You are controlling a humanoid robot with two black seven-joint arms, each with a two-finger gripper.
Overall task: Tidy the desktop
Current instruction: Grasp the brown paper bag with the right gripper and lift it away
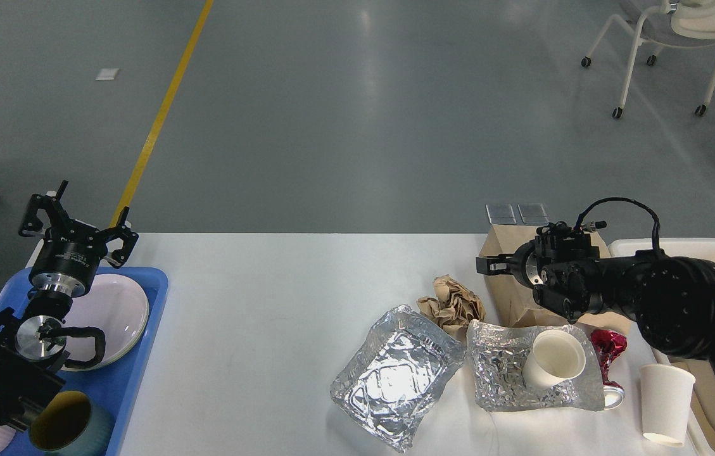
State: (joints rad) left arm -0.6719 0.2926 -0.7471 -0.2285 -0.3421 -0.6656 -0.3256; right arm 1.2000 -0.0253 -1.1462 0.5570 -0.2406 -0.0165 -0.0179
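The white desktop [268, 304] carries litter on its right half: a crumpled brown paper ball [452, 304], two crinkled foil trays [395, 373] [503, 373], a white paper cup [553, 360] tipped on the right foil, a red wrapper [607, 348], an upside-down paper cup [664, 402] and a brown paper bag [506, 301]. My right gripper [489, 265] points left, low over the bag and just right of the paper ball; its fingers are seen edge-on. My left gripper [76, 221] stands open and empty above the far end of the blue tray.
A blue tray [135, 380] at the left edge holds a pale plate [116, 310] and a teal cup [69, 430]. A cream bin [712, 248] stands at the right edge behind my right arm. White chairs [667, 38] stand on the floor beyond.
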